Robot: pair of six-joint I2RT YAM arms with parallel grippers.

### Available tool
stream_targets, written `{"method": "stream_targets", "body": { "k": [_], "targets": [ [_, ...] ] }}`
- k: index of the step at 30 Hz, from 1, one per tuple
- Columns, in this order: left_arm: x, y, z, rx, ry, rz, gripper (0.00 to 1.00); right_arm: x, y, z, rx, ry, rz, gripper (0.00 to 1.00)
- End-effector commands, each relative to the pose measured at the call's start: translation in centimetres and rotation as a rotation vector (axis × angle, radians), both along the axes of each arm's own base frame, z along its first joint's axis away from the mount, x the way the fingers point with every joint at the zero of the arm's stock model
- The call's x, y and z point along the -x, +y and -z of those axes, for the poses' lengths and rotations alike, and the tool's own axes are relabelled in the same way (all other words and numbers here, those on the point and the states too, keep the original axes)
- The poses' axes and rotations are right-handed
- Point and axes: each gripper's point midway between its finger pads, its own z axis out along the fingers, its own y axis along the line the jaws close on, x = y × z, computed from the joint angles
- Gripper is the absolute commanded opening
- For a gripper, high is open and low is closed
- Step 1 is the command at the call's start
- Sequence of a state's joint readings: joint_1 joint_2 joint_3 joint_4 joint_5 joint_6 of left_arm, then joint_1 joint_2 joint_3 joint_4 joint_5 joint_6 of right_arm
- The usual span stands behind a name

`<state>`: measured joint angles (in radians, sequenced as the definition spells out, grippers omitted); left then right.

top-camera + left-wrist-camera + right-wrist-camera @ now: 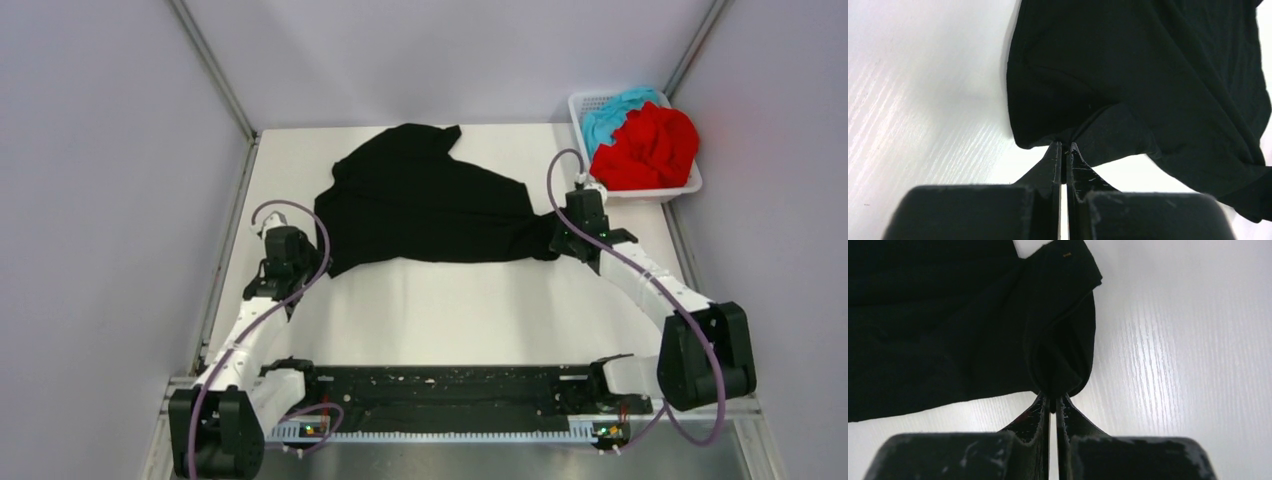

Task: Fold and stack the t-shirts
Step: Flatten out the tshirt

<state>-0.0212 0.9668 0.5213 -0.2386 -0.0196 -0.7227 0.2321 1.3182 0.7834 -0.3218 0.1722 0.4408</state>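
Overhead view: the black t-shirt (420,200) is seen lying on the white table (450,320), spread unevenly and rumpled, drawn out between the two arms. The left gripper (312,262) is located at the shirt's near-left corner, the right gripper (553,243) at its right end, where the cloth is gathered to a narrow point. Whether cloth is actually pinched cannot be judged from this view.

Left wrist view: the left gripper (1063,147) is shown with jaws pressed almost together, a small fold of the black t-shirt (1148,75) edge being nipped at the tips. The cloth is puckered around the pinch.

Right wrist view: the right gripper (1052,400) is likewise closed to a thin slit, with a hemmed fold of the black t-shirt (948,315) clamped at the tips and bare table visible to the right.

Only the overhead view shows the far right corner: a red t-shirt (650,150) and a teal-blue t-shirt (612,112) are noted bunched, unfolded, in the white basket (690,187), the red piled nearer, the teal behind it.
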Motion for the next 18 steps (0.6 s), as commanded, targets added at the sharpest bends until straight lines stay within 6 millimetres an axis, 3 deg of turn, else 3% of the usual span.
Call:
{"method": "stream_targets", "body": {
  "k": [1,5,8,13,18],
  "targets": [
    [-1.8,0.5,-4.5,-0.036,-0.129,-0.002,0.0,-1.0,-0.2,-4.5,0.017,-0.135,-0.016,0.0],
    [-2.2,0.7,-8.3,-0.06,-0.22,0.008,0.0,-0.7,0.1,-8.9,0.014,-0.218,-0.067,0.0],
    [-2.4,1.1,-13.8,-0.09,-0.361,0.001,0.0,-0.6,0.3,-13.4,-0.001,-0.327,-0.093,0.0],
    [-1.2,1.4,-25.6,-0.108,-0.695,-0.022,0.0,0.3,-0.3,-23.3,-0.018,-0.57,-0.09,0.0],
    [3.8,2.8,-37.6,-0.169,-0.971,-0.095,0.0,3.3,-1.4,-33.6,-0.041,-0.825,-0.069,0.0]
  ]
}}
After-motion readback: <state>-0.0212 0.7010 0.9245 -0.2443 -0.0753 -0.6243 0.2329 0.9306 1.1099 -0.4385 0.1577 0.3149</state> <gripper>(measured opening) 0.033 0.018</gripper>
